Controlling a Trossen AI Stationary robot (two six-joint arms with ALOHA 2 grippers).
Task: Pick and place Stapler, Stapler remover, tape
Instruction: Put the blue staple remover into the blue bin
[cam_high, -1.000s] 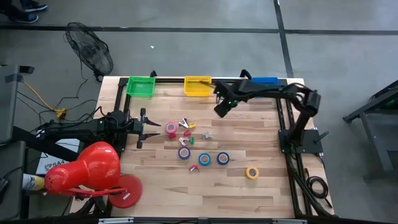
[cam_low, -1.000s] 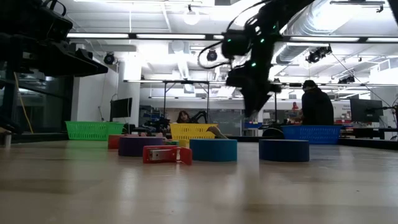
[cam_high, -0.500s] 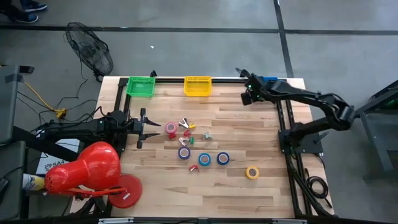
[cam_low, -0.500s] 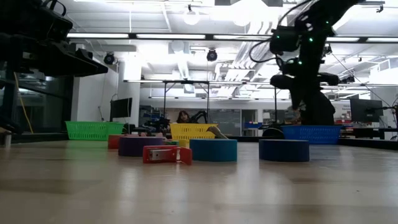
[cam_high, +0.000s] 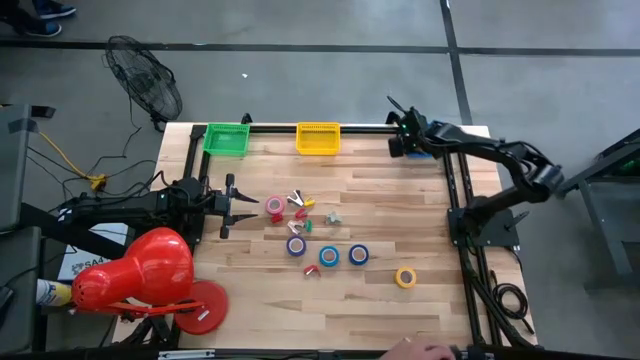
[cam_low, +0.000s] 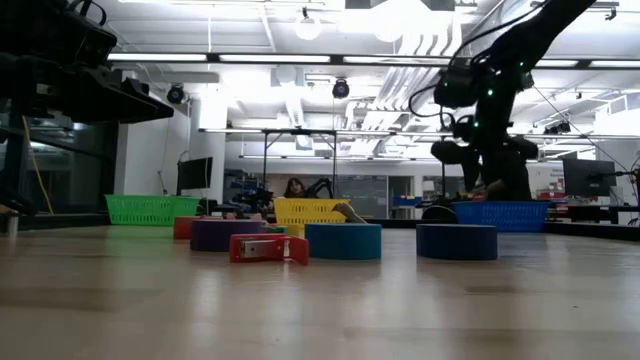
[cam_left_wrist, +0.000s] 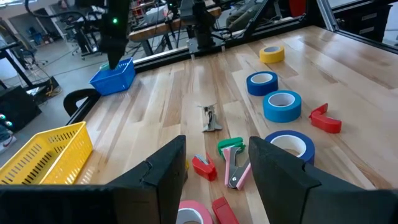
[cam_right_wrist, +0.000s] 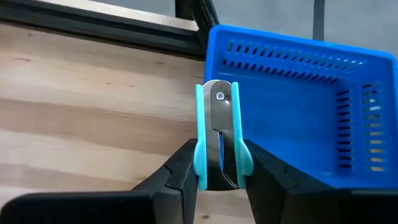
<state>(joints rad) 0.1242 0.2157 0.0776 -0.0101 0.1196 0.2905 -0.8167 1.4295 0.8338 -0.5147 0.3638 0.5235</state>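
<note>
Right wrist view shows the right gripper clenched on a light-blue staple remover, its two dark fingers pinching the tool's lower sides while the tip stands over the near rim of the blue basket. The step in hand looks like the drop: to do it well, the arm should probably carry the staple remover past that rim until it hangs over the basket floor, then spread the fingers, since a release here risks the tool catching on the wall and falling back on the wood. From above, the right gripper sits at the far right corner of the tabletop, partly covering the blue basket; the yellow basket stands at the middle of the far edge and the green basket toward the far left corner. The left gripper waits at the left edge, jaws apart and holding nothing, facing the remaining items. Near it lies the pink-red tape beside a scatter of small coloured pieces; the purple-blue tape and two blue tape rolls lie toward the middle, and the yellow tape sits nearer the right edge. The low view sets the right arm's gripper just above the blue basket at the far edge.
</note>
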